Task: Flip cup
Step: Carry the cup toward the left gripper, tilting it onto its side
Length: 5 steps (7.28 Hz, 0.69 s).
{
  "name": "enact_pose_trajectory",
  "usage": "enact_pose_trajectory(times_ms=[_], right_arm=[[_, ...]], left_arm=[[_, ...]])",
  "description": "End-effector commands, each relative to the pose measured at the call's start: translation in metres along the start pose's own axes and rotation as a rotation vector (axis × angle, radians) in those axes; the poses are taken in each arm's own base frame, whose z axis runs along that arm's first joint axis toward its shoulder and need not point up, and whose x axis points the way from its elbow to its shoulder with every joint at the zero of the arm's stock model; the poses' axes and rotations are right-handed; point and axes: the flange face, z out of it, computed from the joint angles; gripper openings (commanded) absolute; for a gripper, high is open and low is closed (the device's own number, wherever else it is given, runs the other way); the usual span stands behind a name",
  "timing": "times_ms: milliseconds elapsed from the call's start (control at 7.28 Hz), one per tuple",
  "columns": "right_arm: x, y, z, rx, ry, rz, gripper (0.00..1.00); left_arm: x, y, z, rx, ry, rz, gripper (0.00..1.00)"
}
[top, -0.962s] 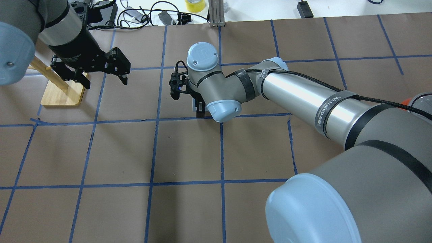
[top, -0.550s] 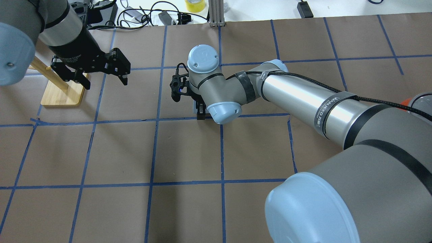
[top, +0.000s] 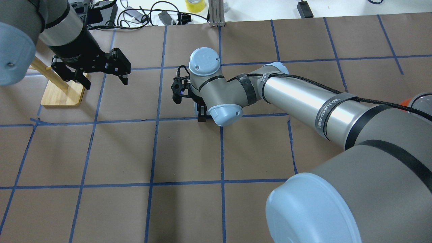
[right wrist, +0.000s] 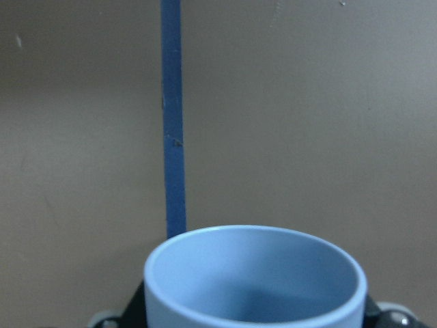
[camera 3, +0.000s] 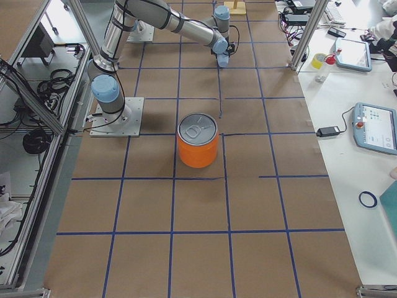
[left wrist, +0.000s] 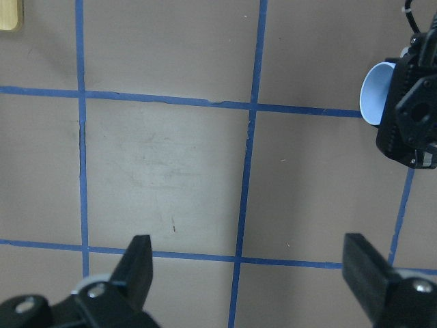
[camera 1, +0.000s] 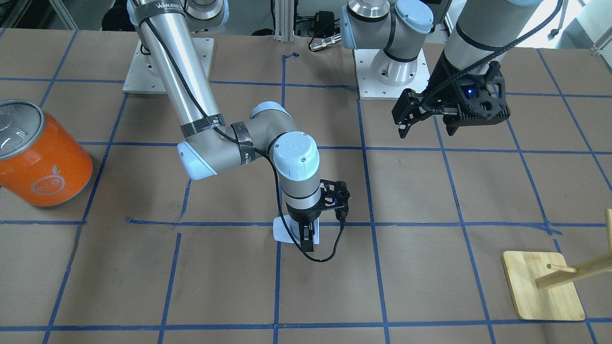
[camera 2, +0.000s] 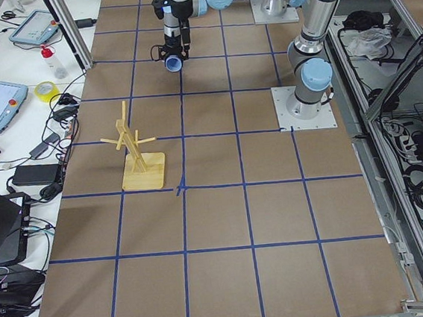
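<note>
In the front-facing view the orange can [camera 1: 45,162] stands on the brown table [camera 1: 430,248] far to one side. The wooden stand [camera 1: 542,286] sits near the opposite corner. Both are well apart from the cup [camera 1: 281,232]. The right arm's wrist leans over the cup and hides most of it, leaving only a pale patch beside the right gripper [camera 1: 308,241], which is clamped on it. The left gripper [camera 1: 425,126] hangs above the table, well apart, spread wide and holding nothing.

In the overhead view the right arm's wrist joints cover the cup almost wholly (only a pale edge shows beside the black fingers).

From the left side the stand is nearer the camera. Beyond it the cup [camera 2: 174,61] shows its bluish mouth toward the camera, tilted rather than upright.

From the right side the can is near the middle. The cup is too small and too hidden to make out.

The left wrist view shows the left gripper's fingers [left wrist: 140,263] far apart over bare table. At the edge the cup [left wrist: 375,92] shows a round pale-blue mouth, partly covered by the black right gripper.

In the right wrist view the cup [right wrist: 252,273] has a smooth pale rim and a darker blue inside, with dark fingers [right wrist: 134,309] at its sides. I cannot tell whether it touches the table.
</note>
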Motion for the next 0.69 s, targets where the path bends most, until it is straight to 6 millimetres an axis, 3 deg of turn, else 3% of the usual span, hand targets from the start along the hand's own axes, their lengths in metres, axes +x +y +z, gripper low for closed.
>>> enact_pose_trajectory(times_ms=[0, 275, 412, 550], right_arm=[[-0.0008, 0.0005, 0.0022, -0.001, -0.004, 0.003, 0.34], [-0.0006, 0.0002, 0.0001, 0.000, -0.001, 0.004, 0.55], [-0.0008, 0.0000, 0.0011, 0.003, -0.004, 0.006, 0.74], [-0.0009, -0.0021, -0.0015, 0.021, -0.008, 0.007, 0.80]], left_arm=[[0.0002, -0.0007, 0.0010, -0.002, 0.001, 0.000, 1.00], [0.0000, -0.0001, 0.0010, -0.002, 0.000, 0.000, 1.00], [0.0002, -0.0001, 0.0010, -0.002, 0.001, 0.000, 1.00], [0.0002, -0.0005, 0.0018, -0.003, 0.001, 0.000, 1.00]])
